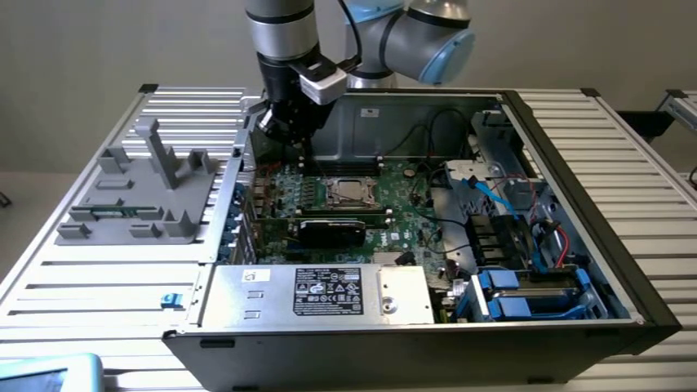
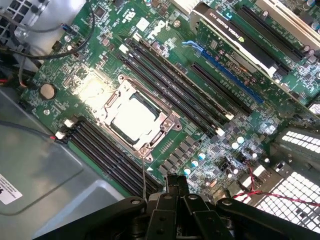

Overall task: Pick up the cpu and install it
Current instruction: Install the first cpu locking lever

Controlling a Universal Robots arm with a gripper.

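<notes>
Open computer case (image 1: pixel 566 163) is laid on its side on the slatted counter (image 1: pixel 98 278), opening upward, presumably so the green mainboard (image 2: pixel 235 125) can be reached from above. The cpu (image 1: pixel 348 191) is noted lying flat inside the socket frame (image 2: pixel 168 123) near the middle of the board, its silver top level and square to the frame; it is judged to be seated rather than merely resting there, though whether the frame is latched over it cannot be told. The end effector (image 1: pixel 296 140) is held above the board at the case's far corner on the exterior view's left, apart from the cpu. Its fingertips (image 2: pixel 172 181) are pressed together with nothing between them, so nothing is being carried. From the exterior view the wider layout is gained: the arm's stand over the case, the grey fixture (image 1: pixel 142 192) on the counter beside it, the power supply (image 1: pixel 316 290) along the near wall. From the wrist view the finer detail is gained: the cpu (image 2: pixel 134 120) bright inside its frame, dark memory slots (image 2: pixel 170 75) on both sides, and the graphics card (image 2: pixel 235 35) beyond.
</notes>
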